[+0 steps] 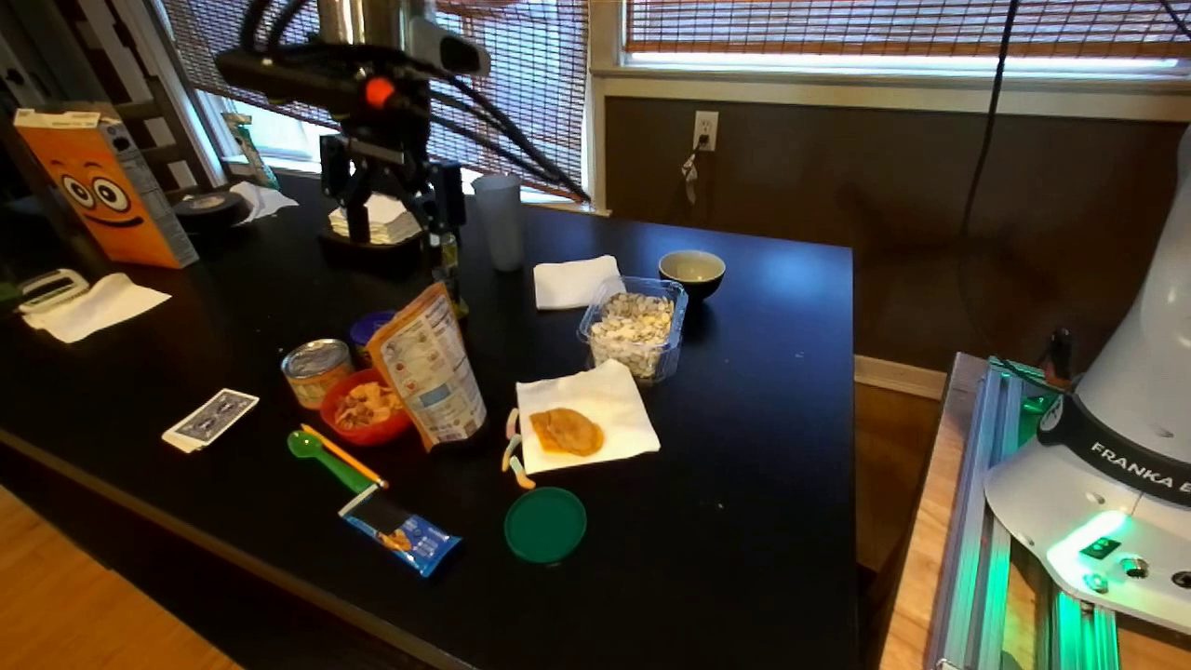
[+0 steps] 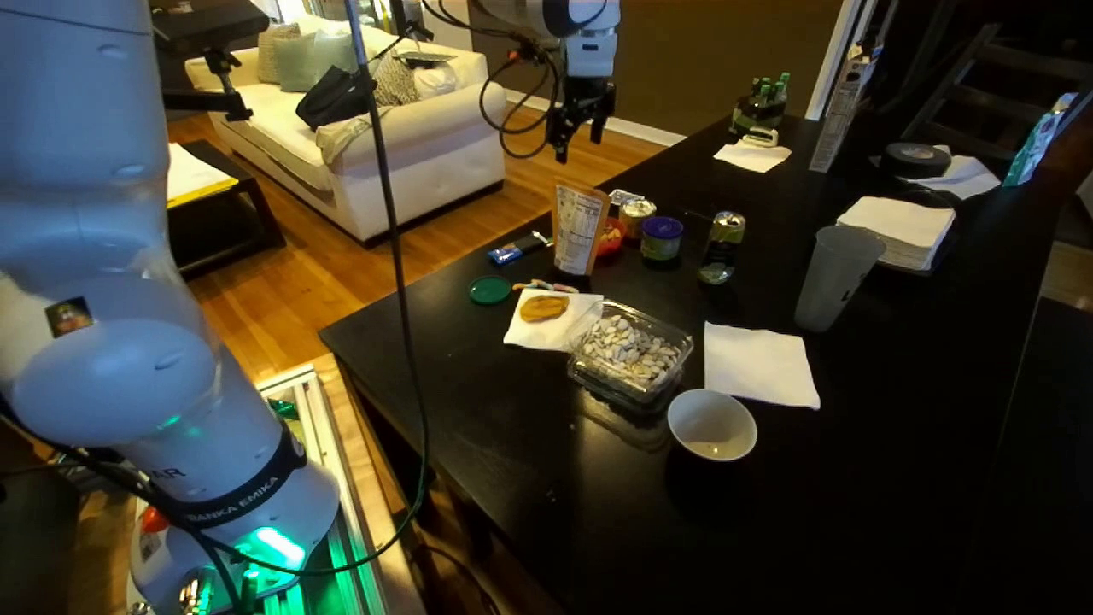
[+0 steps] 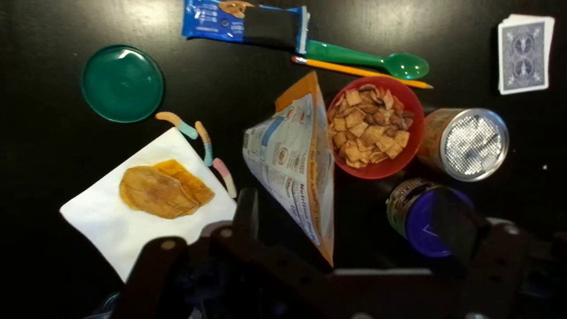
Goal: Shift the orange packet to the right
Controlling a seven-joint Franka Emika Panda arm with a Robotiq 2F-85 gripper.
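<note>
The arm (image 2: 119,359) is mounted just beside the dark table (image 1: 726,558) and is stretched out over it; the wrist (image 2: 589,51) is held high, and the claw (image 1: 398,228) is pointed down, well apart from the tabletop. The orange packet (image 3: 297,164) is stood upright on the table, between the red bowl (image 3: 376,172) of snacks (image 3: 370,128) and the napkin (image 3: 97,212) with dried fruit (image 3: 155,190). Whether the bowl is touched by the packet cannot be told.

A white sofa (image 2: 427,128) is shown only in an exterior view. A wall socket (image 1: 706,130) is likewise caught only in an exterior view, where the smiling face of the orange carton (image 1: 107,191) is also shown; in an exterior view its narrow side (image 2: 841,115) is presented instead. The word "Nutrition" can be read on the packet in the wrist view, whereas in both exterior views the print is too small to be made out.

The fingers (image 3: 247,210) are spread wide, and nothing is held between them. In the wrist view part of the packet is seen between them, with the purple lid (image 3: 418,226) partly covered by one; the packet is touched by neither.
</note>
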